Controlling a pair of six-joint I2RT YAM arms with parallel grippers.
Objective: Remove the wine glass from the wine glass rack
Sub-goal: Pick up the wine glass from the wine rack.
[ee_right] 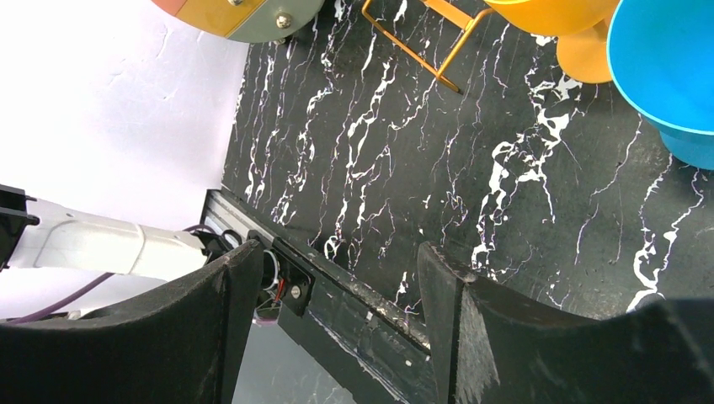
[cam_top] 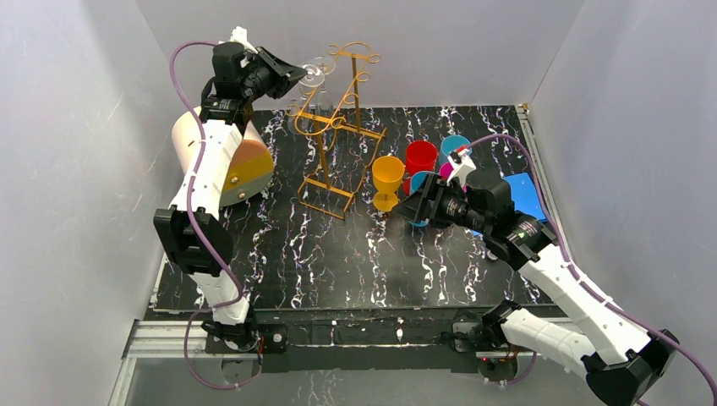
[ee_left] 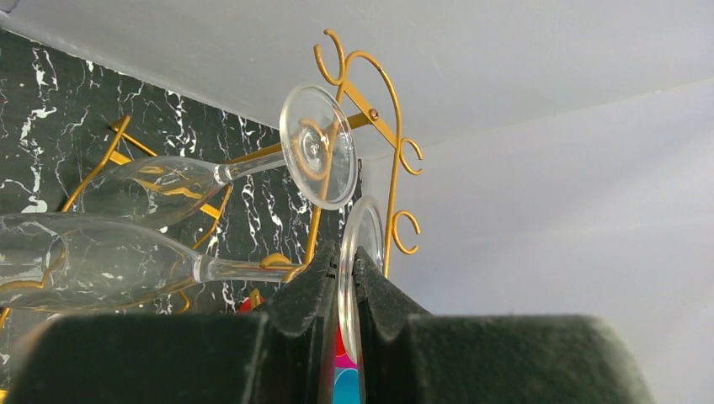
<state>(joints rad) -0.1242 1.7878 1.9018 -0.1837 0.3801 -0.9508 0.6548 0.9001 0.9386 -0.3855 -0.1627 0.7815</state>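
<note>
The wine glass rack (cam_top: 338, 127) is a tall golden wire frame with curled ends, standing at the back of the dark marbled table. Two clear wine glasses hang on it, lying nearly level in the left wrist view. My left gripper (ee_left: 347, 257) is shut on the round foot (ee_left: 364, 227) of the nearer wine glass (ee_left: 101, 261), whose stem still rests in the rack (ee_left: 383, 126). The other glass (ee_left: 168, 181) hangs just above it. From above, the left gripper (cam_top: 296, 74) is high at the rack's top left. My right gripper (cam_top: 406, 210) stands open and holds nothing.
A cream-and-orange cylindrical box (cam_top: 232, 161) lies left of the rack. A yellow cup (cam_top: 388, 176), a red cup (cam_top: 420, 156) and blue cups (cam_top: 455, 145) stand right of it, close to my right gripper (ee_right: 337, 261). A blue sheet (cam_top: 524, 194) lies at the far right.
</note>
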